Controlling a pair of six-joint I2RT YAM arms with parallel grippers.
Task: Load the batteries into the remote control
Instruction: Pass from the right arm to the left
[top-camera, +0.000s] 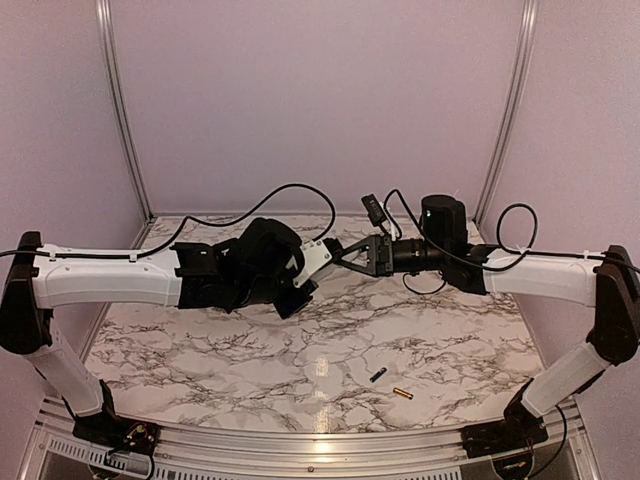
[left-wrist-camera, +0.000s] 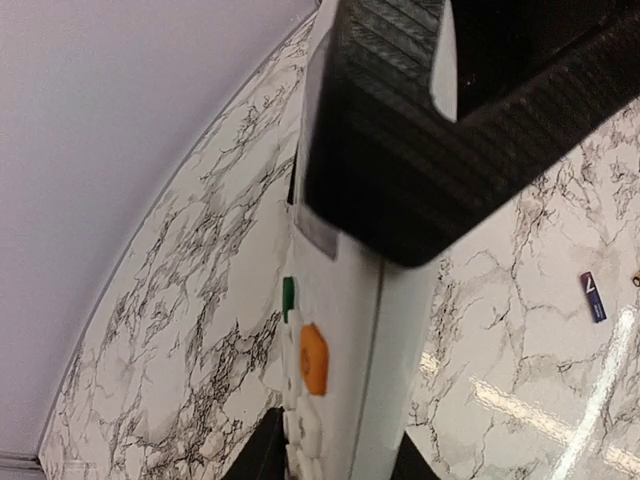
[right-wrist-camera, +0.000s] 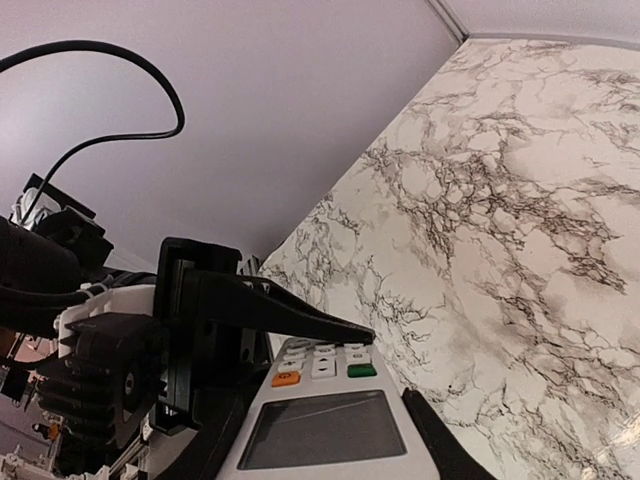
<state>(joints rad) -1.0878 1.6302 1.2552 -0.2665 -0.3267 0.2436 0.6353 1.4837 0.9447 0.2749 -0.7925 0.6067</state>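
Midair: the slim white plastic remote control (top-camera: 316, 255) lies left to right. Its display end is clamped in the right tool (top-camera: 348, 256) and its button end is pinched by the left tool (left-wrist-camera: 340, 465). On the marble-patterned counter (top-camera: 230, 370) lie the dark blue cylindrical battery (top-camera: 377, 375) and the gold cylindrical battery (top-camera: 402, 393), labels unreadable.

Above mid-table, remote (top-camera: 318, 255) between left gripper (top-camera: 303, 268) and right gripper (top-camera: 350, 255); on table (top-camera: 250, 350), front right, batteries (top-camera: 378, 376) side by side.
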